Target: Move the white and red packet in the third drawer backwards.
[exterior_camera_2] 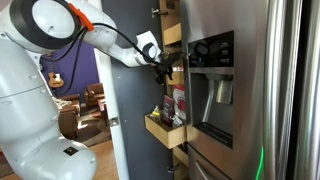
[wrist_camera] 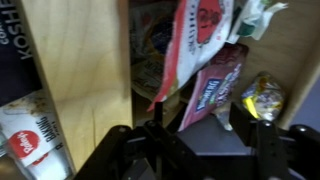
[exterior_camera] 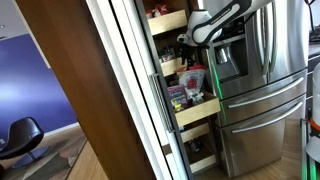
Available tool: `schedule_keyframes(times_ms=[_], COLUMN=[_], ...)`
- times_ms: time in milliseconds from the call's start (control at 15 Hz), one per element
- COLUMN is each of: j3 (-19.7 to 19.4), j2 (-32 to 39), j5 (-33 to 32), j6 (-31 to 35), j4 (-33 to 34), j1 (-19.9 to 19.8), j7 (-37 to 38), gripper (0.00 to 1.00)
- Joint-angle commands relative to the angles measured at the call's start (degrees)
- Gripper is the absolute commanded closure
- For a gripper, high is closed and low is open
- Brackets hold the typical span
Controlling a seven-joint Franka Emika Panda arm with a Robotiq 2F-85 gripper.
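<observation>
The white and red packet leans tilted in the third drawer, with its red emblem showing. It also shows in both exterior views. The third drawer is pulled out of the pantry. My gripper is open, its two dark fingers spread below the packet in the wrist view. In the exterior views it hovers just above and in front of the packet. It holds nothing.
A dark purple packet and a yellow bag sit beside the white packet. A wooden partition stands at the left, with a white baking-mix packet beyond it. A steel fridge adjoins the pantry. Upper trays hold jars.
</observation>
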Motion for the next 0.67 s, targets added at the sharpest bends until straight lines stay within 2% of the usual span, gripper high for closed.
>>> schedule_keyframes(times_ms=[0,133,333,600], j3=[1.9,3.7,4.6,5.1], j2=[-6.9,-9.5,-12.5,-15.5], j5=[-0.4,-3.4,-2.7,-0.6], j6=[-16.4,-24.9,-34.6,-41.5], j4=[-1.7,-1.3,-1.6,-4.5], j1=[0.2,-0.3,0.4,1.2], j7=[5.4,12.3,21.0,33.1], gripper=[0.00,0.00,0.00,0.00])
